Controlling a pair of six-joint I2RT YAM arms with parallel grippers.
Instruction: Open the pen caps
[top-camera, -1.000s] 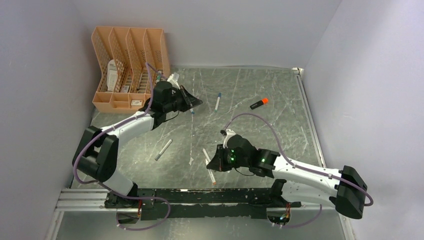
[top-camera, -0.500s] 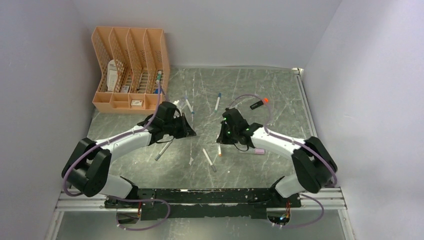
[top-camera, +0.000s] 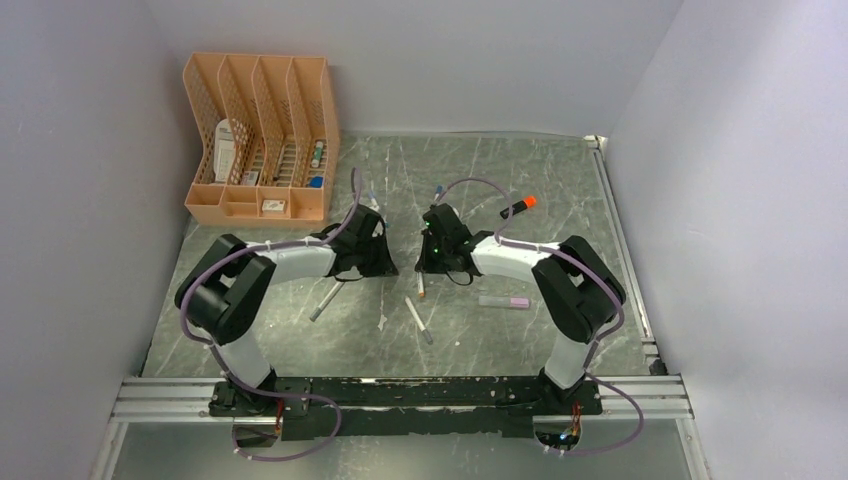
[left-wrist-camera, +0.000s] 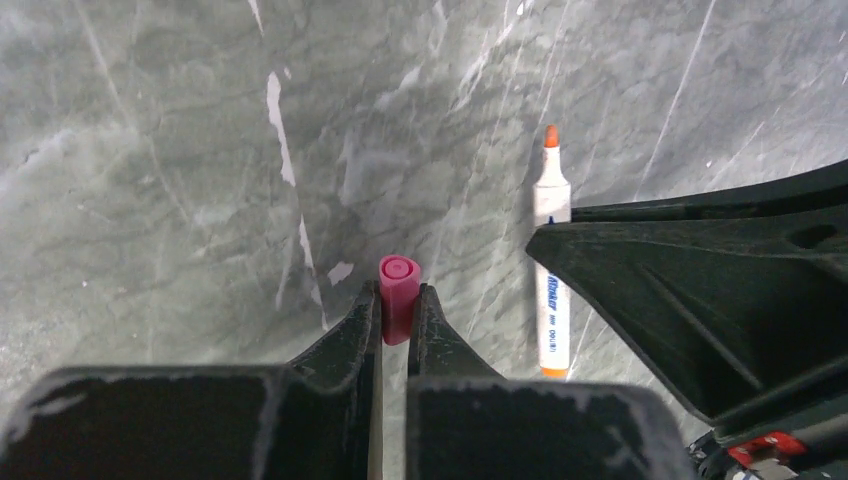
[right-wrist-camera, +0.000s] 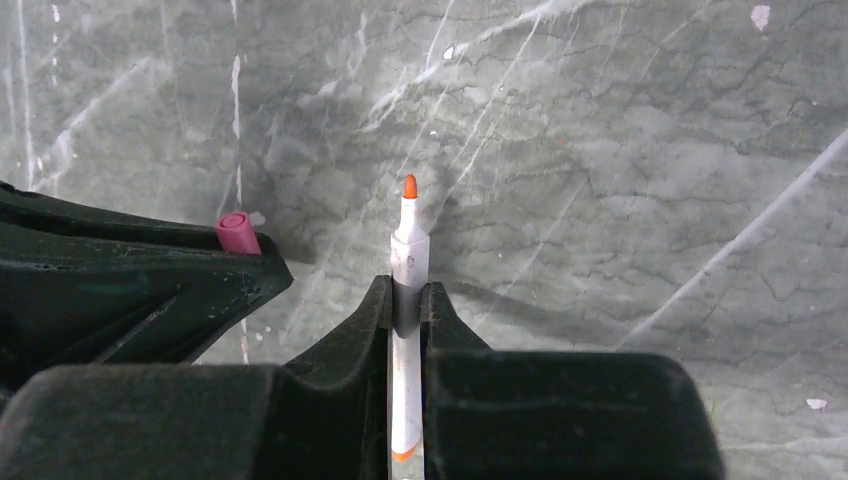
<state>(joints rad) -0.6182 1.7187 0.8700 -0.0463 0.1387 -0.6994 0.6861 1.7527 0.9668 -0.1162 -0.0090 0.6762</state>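
A pink pen cap (left-wrist-camera: 399, 297) sticks out between the tips of my left gripper (left-wrist-camera: 398, 295), which is shut on it just above the table. My right gripper (right-wrist-camera: 407, 290) is shut on a white pen (right-wrist-camera: 408, 255) whose bare orange tip points away from the wrist. The pink pen cap (right-wrist-camera: 236, 232) also shows at the left of the right wrist view, apart from the pen. From above, the left gripper (top-camera: 380, 262) and the right gripper (top-camera: 425, 262) sit side by side mid-table, with the held white pen (top-camera: 421, 285) poking out toward the near edge.
An orange file organiser (top-camera: 258, 130) stands at the back left. A black marker with an orange tip (top-camera: 518, 207) lies at the back right. A grey pen (top-camera: 327, 298), a white pen (top-camera: 418, 320) and a pen with a pink end (top-camera: 503, 301) lie near the grippers.
Both arms have swung in to the middle of the table. The left gripper came forward from the organiser and the right gripper moved back and left, so they now sit side by side.
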